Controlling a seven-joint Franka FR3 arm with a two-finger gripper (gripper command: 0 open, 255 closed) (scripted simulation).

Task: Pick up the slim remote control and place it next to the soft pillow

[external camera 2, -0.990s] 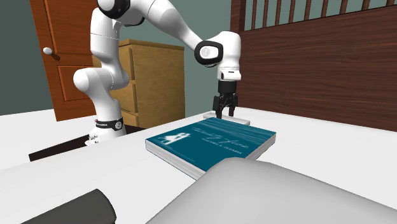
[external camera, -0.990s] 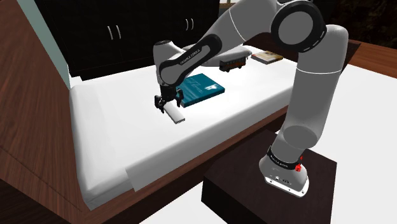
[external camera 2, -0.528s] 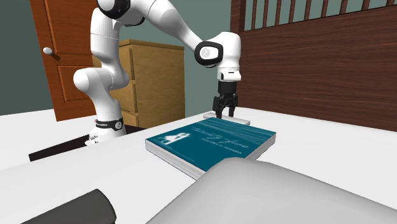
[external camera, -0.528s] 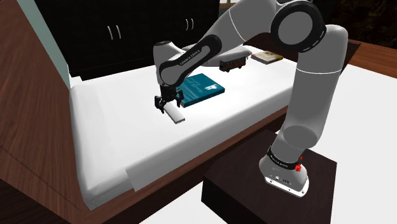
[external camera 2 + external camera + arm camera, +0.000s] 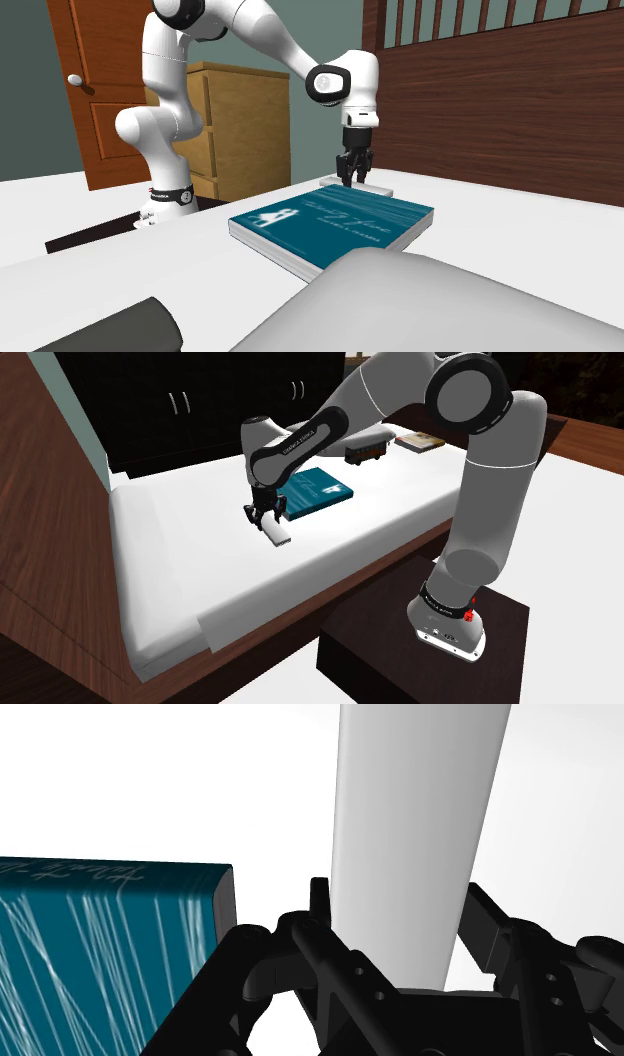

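the white bed (image 5: 170,562) carried everything, and the arm (image 5: 480,472) stretched from its stand out over the sheet toward the shoulder view's left, since the remote lay well out from the stand. i found the grey pillow (image 5: 440,300) in the second exterior view, bulking in the foreground with the teal book (image 5: 335,225) just beyond it. that put the book between the pillow and the pick-up spot, so i judged the carry would need to pass over or round the book. the remote (image 5: 280,536), a slim pale bar, lay flat on the sheet just beside the book's corner. the hand (image 5: 266,518) stood on one end of it, pointing straight down, which suited a thing lying so low. the shoulder view left contact unclear to me. the wrist view settled it: the black fingers (image 5: 318,899) were drawn in narrow against both long edges of the remote, clasping it across its width. i judged the grip made and the lift not yet begun.
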